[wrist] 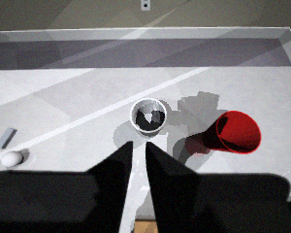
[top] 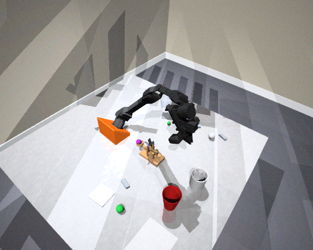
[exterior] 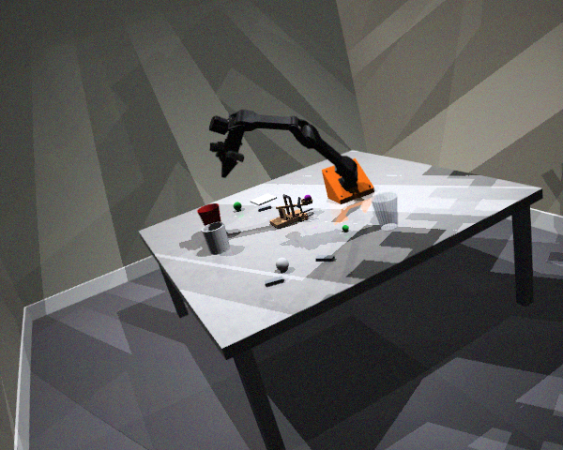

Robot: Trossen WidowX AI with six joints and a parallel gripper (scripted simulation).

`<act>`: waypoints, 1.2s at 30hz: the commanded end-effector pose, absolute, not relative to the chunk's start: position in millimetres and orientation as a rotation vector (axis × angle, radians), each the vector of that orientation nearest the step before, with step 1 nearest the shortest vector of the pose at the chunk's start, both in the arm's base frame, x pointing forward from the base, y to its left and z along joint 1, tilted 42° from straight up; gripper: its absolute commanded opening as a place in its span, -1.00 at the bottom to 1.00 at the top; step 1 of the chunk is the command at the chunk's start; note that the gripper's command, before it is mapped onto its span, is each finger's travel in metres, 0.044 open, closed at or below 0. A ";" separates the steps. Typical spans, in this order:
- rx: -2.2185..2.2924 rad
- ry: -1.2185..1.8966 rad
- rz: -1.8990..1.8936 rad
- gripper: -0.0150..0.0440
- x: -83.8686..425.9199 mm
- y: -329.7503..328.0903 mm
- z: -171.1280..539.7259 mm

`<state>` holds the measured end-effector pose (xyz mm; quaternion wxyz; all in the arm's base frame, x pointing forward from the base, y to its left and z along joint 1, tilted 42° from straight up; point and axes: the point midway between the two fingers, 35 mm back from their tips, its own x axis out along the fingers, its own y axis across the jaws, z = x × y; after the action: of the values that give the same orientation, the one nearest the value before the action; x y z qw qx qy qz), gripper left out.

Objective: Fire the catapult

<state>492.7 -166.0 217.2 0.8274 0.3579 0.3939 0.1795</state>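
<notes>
The purple ball [top: 138, 141] [exterior: 307, 197] sits in the throwing cup of the wooden catapult [top: 158, 159] [exterior: 284, 221], on the side toward the orange arm base. The catapult's other end faces the side where the white mug [top: 197, 185] [exterior: 216, 240] and the red cup stand. The mug is upright, and its open rim shows near the middle of the wrist view. My gripper [exterior: 225, 175] [wrist: 139, 146] is in the air above the table, away from the catapult and ball. Its fingertips are nearly together, with only a narrow gap and nothing between them.
A red cup [top: 169, 204] [exterior: 208, 213] [wrist: 244, 131] stands beside the mug. A white ball [top: 211, 135] [exterior: 281, 263] [wrist: 12, 158], two green balls [top: 119, 208] [top: 168, 123], small grey blocks, a white square pad [top: 101, 194] and a clear ribbed cup [exterior: 385, 210] are also on the table.
</notes>
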 end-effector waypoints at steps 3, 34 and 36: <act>0.762 0.835 0.385 -0.49 493.8 -164.3 218.2; 0.108 1.003 0.508 -0.49 423.2 -77.3 207.3; 0.048 1.017 0.526 -0.49 414.5 -70.9 205.3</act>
<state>431.5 -85.6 211.9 0.8508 0.0765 0.4654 0.2317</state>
